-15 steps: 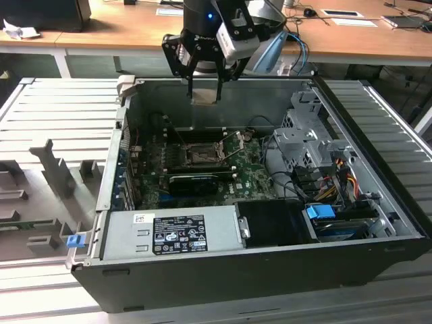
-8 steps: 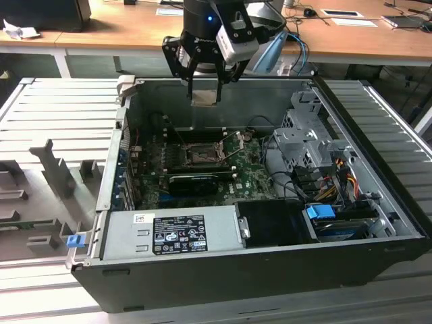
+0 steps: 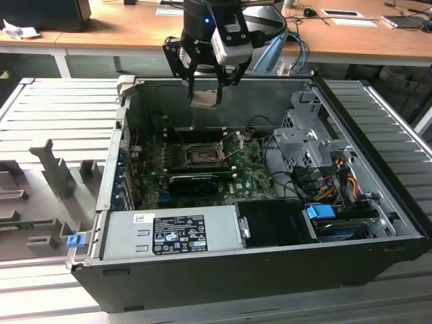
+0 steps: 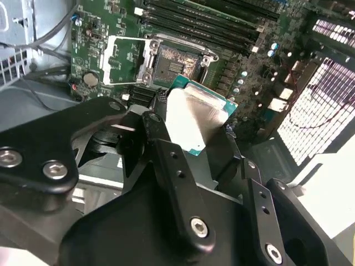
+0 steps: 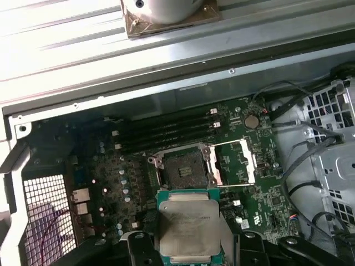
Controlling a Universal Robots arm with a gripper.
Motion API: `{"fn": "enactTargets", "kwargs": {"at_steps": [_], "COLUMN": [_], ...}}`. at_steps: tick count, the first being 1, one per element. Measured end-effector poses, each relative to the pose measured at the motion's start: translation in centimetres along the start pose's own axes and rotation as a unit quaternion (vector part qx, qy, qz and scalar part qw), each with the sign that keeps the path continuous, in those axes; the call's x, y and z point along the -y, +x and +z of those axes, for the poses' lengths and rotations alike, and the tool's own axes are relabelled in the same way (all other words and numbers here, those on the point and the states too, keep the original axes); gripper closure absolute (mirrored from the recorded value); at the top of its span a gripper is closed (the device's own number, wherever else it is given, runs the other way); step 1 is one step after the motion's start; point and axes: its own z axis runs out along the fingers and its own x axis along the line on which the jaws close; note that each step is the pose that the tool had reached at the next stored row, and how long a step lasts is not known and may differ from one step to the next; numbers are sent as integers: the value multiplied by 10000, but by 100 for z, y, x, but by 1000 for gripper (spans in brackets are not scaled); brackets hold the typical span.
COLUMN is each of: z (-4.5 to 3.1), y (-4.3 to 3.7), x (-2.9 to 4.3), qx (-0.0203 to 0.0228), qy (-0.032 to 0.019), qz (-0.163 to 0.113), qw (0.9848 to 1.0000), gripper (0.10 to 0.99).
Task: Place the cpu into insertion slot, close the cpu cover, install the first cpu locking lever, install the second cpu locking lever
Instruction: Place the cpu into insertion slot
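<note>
The hand, clamped on the cpu, hangs over the open computer case, above the insertion slot near the middle of the motherboard. The slot lies bare and the cpu cover stands swung open beside it. By appearances all 4 steps remain: seating, cover, 2 levers.

Grey power supply and drive cage inside open computer case

Free room above the insertion slot; cpu cover stands flipped aside
</note>
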Motion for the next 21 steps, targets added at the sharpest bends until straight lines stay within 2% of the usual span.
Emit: {"fn": "enactTargets", "kwargs": {"at_steps": [2,5,9,13,14,20,21], "z": [2,3,4,4,7,13,14], "y": [0,0,0,0,0,-1,-1], "x": [0,0,0,1,1,1,1], "qx": [24,57,82,116,129,166,173], "qy": [-5,-13,-18,-25,-28,-33,-34], "qz": [267,629,915,1294,1429,1827,1916], "qw": [9996,9980,9958,9915,9897,9830,9813], "gripper": [561,561,561,561,561,561,561]}}
